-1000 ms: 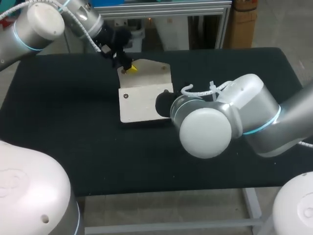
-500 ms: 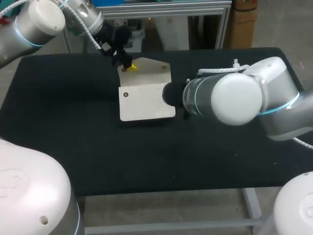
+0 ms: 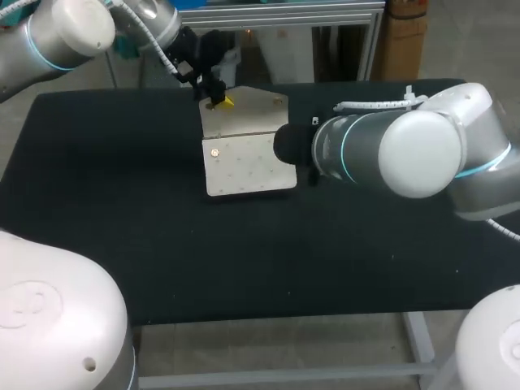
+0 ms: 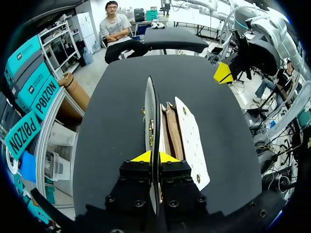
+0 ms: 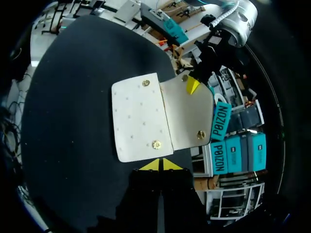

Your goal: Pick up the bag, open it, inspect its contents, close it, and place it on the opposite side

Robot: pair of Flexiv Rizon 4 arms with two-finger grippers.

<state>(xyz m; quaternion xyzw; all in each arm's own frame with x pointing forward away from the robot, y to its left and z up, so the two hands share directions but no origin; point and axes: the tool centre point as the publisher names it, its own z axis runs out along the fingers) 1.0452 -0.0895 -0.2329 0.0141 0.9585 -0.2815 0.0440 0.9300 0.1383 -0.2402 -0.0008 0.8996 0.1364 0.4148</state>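
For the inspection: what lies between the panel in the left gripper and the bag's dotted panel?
Brown inner layers of the bag, seen in the left wrist view.

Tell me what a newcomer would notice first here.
The cream bag is held up above the black table, towards the far edge. The left gripper is shut on its flap and holds it raised, so the brown lining shows. The right gripper is shut and sits just off the bag's right edge, not touching it as far as the views show.
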